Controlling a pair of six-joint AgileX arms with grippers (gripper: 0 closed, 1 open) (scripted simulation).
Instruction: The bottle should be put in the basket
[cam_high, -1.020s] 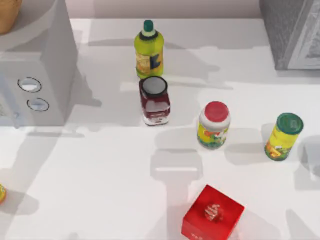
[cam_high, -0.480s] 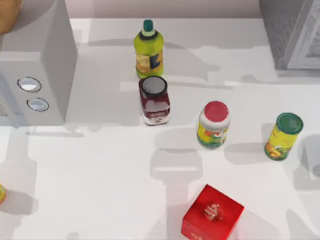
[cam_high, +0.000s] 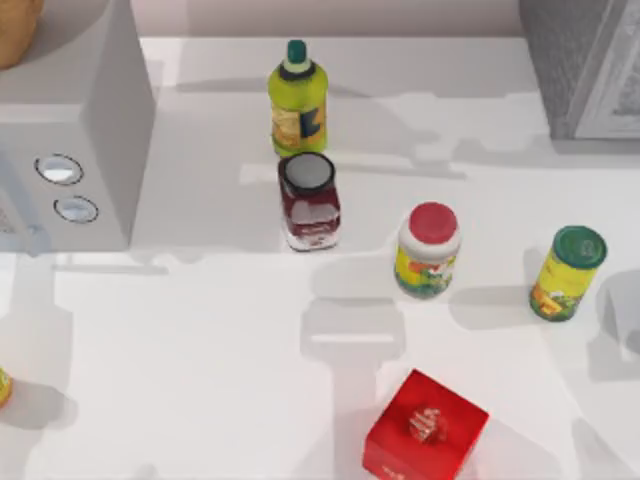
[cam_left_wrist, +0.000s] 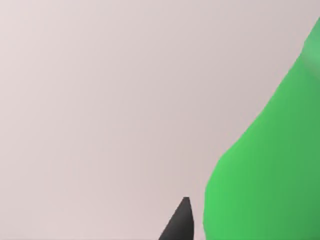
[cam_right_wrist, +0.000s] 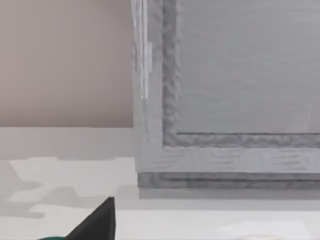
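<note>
In the left wrist view the bright green bottle (cam_left_wrist: 270, 165) is very close, seen against a plain pinkish wall. My left gripper (cam_left_wrist: 181, 222) is shut on it, with one dark fingertip showing beside the green body. The label and cap are out of frame. A tan rounded basket (cam_high: 14, 30) sits at the top view's far left corner, on top of a grey appliance (cam_high: 70, 130). My right gripper (cam_right_wrist: 102, 222) is near the grey cabinet (cam_right_wrist: 240, 100) at the table's right rear.
On the table stand a yellow-green bottle with a dark green cap (cam_high: 298, 100), a dark red jar (cam_high: 309, 200), a red-lidded jar (cam_high: 429, 250), a green-lidded can (cam_high: 568, 272) and a red box (cam_high: 425, 428). The grey cabinet (cam_high: 585, 65) fills the back right.
The objects on the table stand where they did. Only the shadows near the table's left and right edges have shifted slightly.
</note>
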